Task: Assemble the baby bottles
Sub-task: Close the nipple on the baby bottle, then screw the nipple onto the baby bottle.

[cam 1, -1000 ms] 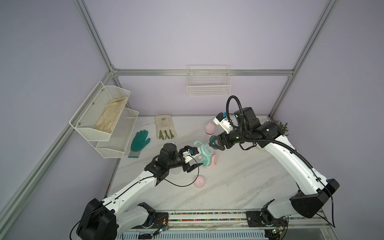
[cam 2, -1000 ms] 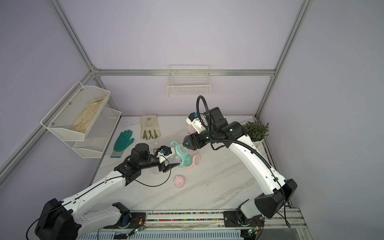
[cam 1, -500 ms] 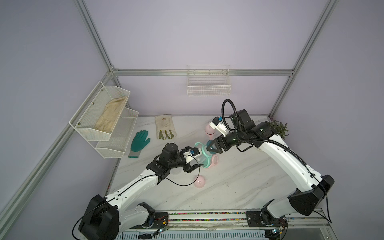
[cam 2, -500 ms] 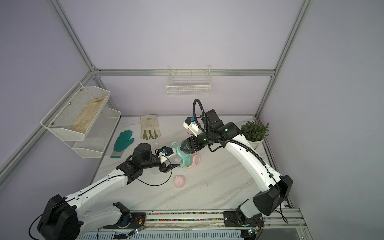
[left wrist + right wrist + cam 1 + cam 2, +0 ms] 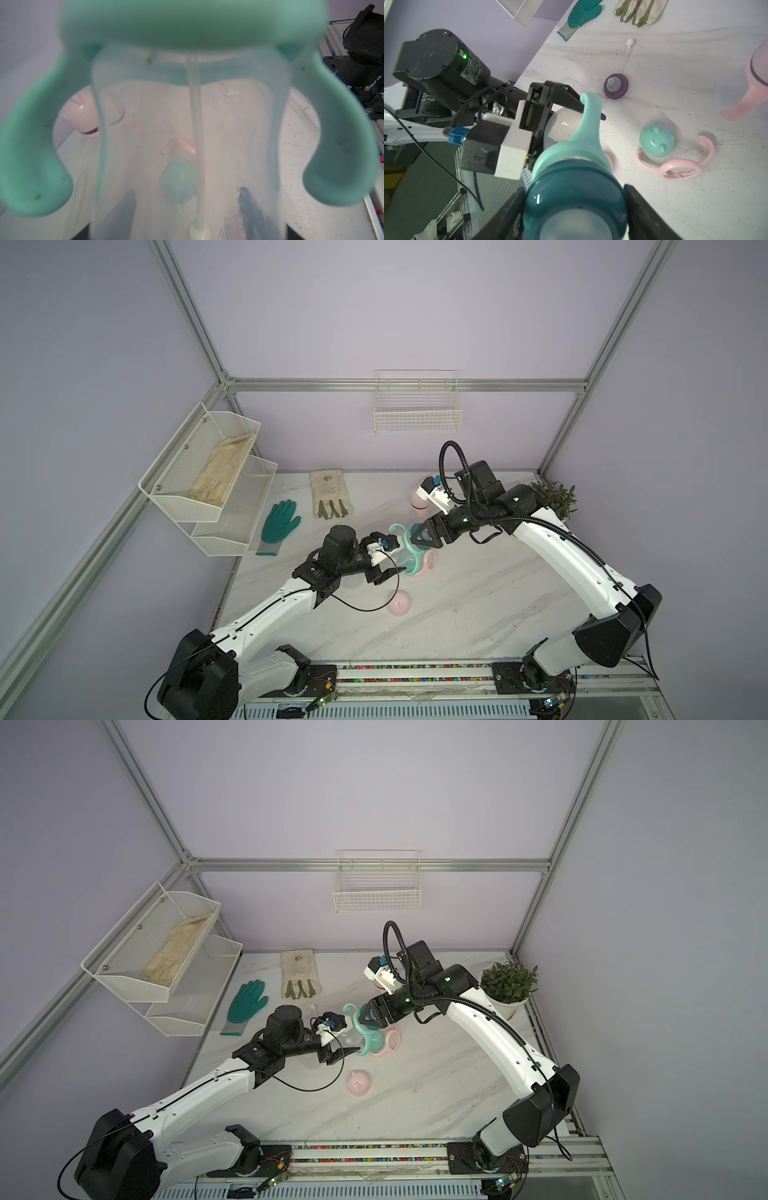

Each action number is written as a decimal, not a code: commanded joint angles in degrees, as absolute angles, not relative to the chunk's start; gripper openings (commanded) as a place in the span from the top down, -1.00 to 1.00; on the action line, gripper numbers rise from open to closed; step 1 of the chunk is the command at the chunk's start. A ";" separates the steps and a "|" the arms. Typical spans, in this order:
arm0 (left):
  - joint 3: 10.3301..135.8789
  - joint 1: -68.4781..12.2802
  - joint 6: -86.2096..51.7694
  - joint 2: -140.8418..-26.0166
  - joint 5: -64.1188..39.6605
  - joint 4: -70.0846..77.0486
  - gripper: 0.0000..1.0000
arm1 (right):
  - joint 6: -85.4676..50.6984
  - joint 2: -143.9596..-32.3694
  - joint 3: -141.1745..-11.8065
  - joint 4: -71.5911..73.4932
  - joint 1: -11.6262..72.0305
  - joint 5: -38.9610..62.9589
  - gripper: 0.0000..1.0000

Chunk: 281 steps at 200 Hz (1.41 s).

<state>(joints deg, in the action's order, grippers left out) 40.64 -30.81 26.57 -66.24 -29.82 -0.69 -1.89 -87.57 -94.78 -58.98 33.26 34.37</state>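
2 claws meet on 1 bottle above the middle of the white marble table [image 5: 478, 614]. The left gripper [image 5: 395, 556], its arm lying toward 8 o'clock, is clamped across the clear squat plastic body [image 5: 562, 126] of the mint baby bottle [image 5: 405, 549], which hangs tilted, off the marble. The right gripper [image 5: 575, 207], its arm lying toward 4 o'clock, is closed around that bottle's dark teal nipple collar [image 5: 571, 187], with a black finger [image 5: 645, 214] pressed to each side. The mint 2-handled ring [image 5: 187, 22] sits between collar and body, and its handles curl back along the body.

On the marble below lie a mint eared dome cap [image 5: 656, 141] and, just beside it, a pink 2-handled ring [image 5: 679, 168]. At 6 o'clock a pink dome cap [image 5: 400, 603] lies alone. At 12 o'clock a pink baby bottle [image 5: 417, 502] stands with its cap on. Toward 10 o'clock lie a purple nipple collar [image 5: 616, 86] and a thin straw [image 5: 627, 58]. Farther out are a teal rubber glove [image 5: 280, 526] at 10 o'clock, a cream work glove [image 5: 330, 493] at 11 and a potted plant [image 5: 509, 982] at 2.
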 commanded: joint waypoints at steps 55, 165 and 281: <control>44.99 -30.67 27.17 -65.92 -30.49 2.06 1.00 | -1.83 -88.80 -92.96 -57.38 34.10 35.60 0.32; 40.74 -31.19 31.50 -66.61 -3.51 19.31 1.00 | -30.60 -89.04 -82.20 -27.14 34.10 32.41 0.53; 36.81 -33.22 37.08 -68.97 15.14 35.95 1.00 | -38.63 -88.72 -84.28 -14.11 36.91 21.47 -0.70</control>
